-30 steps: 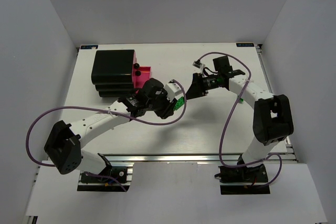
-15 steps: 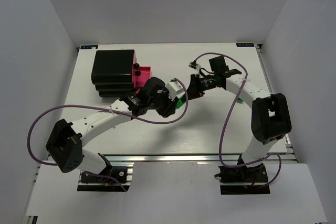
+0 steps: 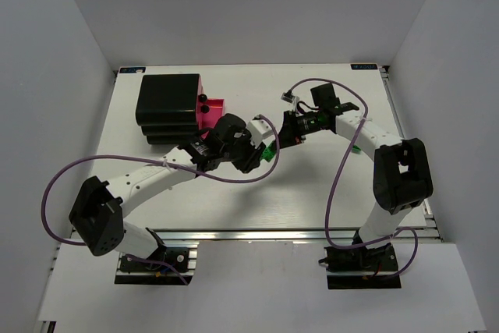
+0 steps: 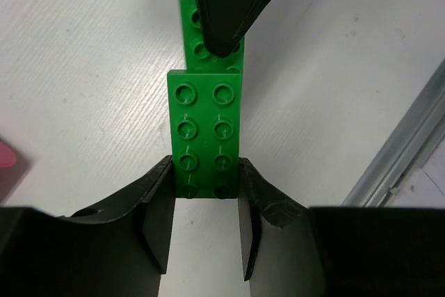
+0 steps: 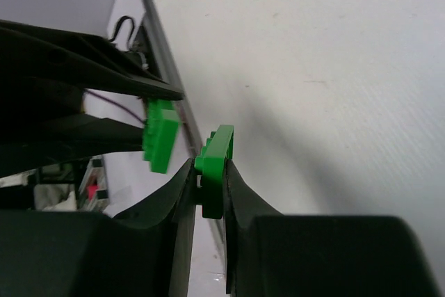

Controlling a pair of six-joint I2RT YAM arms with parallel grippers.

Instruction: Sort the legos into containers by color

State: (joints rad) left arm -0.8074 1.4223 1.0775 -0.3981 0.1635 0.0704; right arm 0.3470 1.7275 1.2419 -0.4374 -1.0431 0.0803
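**Two green bricks, two claws, very little room**

The left claw (image 4: pixel 205 189) is closed on the near end of a green lego (image 4: pixel 205 123), gripping its long sides. The right claw (image 5: pixel 207 175) pinches a second green lego (image 5: pixel 217 147) edge-on, with only the brick's lower part between the fingers. Both bricks hang above the desk (image 3: pixel 312 193), just right of the black cabinet (image 3: pixel 168 99) and its pulled-out pink drawer (image 3: pixel 212 111).

The likeliest failure is a dropped brick. In the left wrist view the two legos overlap at their ends (whether they touch or are locked together I cannot tell). If they are joined, pulling the arms apart could lever one out of its shallow hold, most likely the right one. The claws also sit almost nose to nose, so a small sideways move could knock finger against finger. A brick falling here would land outside the drawer.
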